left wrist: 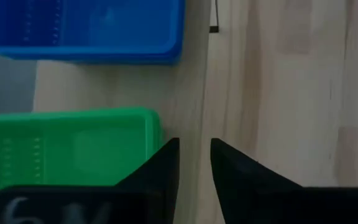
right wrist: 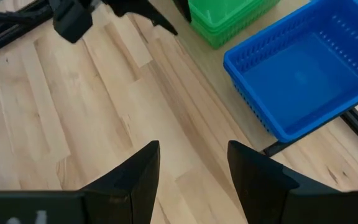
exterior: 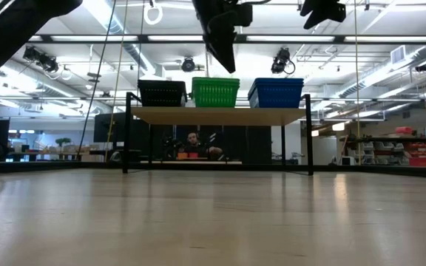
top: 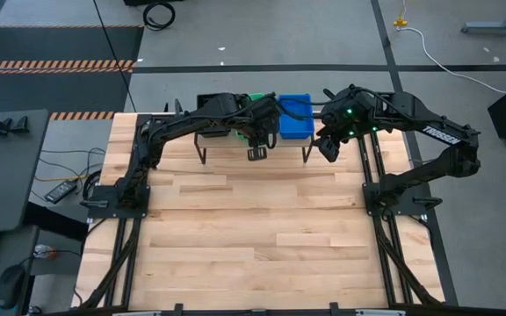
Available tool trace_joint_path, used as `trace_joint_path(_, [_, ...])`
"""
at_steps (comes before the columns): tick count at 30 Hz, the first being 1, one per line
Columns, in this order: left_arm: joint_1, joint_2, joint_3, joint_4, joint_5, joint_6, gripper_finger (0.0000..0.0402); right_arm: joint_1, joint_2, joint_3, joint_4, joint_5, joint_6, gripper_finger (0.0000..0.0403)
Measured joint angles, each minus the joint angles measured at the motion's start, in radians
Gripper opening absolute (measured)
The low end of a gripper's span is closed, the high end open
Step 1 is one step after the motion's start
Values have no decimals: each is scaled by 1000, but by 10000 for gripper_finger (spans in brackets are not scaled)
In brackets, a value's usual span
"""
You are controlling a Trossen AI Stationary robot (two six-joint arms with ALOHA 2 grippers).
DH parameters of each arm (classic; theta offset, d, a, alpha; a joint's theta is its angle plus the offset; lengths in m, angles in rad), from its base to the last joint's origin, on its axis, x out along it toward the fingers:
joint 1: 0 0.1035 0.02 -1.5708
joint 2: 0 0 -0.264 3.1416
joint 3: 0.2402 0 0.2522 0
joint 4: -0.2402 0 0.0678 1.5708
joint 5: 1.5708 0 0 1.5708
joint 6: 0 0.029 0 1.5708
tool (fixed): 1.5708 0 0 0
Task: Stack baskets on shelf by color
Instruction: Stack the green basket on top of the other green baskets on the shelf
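Note:
The shelf [exterior: 220, 116] stands at the table's far edge on thin black legs. On its top, side by side, rest a black basket stack [exterior: 161, 92], a green one [exterior: 215, 91] and a blue one [exterior: 276, 92]. My left gripper [left wrist: 194, 163] hangs above the shelf's near edge, just in front of the green baskets [left wrist: 73, 146]. It is open by a narrow gap with nothing between its fingers. My right gripper [right wrist: 193, 168] hovers open and empty above the table, on the near side of the blue baskets [right wrist: 309, 74].
Bare wooden tabletop [top: 262, 237] stretches from the shelf to the near edge. Both arms' bases stand at the table's left and right sides. A person [exterior: 192, 144] sits in the room beyond the shelf.

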Motion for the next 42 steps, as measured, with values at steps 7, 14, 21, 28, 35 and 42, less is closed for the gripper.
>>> trace_joint_path(7, [8, 0, 0, 3, -87, 27, 96, 0, 0, 0, 12, 0, -1, 195])
trace_joint_path(14, [39, -1, -8, -21, -102, 27, 101, 1, 0, 0, 6, 0, 16, 195])
trace_joint_path(21, [50, 0, -26, -9, -63, 38, 115, 1, 0, 0, 5, -1, 15, 195])
trace_joint_path(28, [49, 0, -26, 16, -63, 48, 126, 1, 0, 0, 5, -1, 13, 195])
trace_joint_path(35, [32, -18, -26, 4, -63, 50, 130, 1, 0, 0, 4, -1, 13, 195])
trace_joint_path(42, [32, -31, -25, -2, -71, 40, 154, 1, 1, 0, 4, -1, -4, 195])
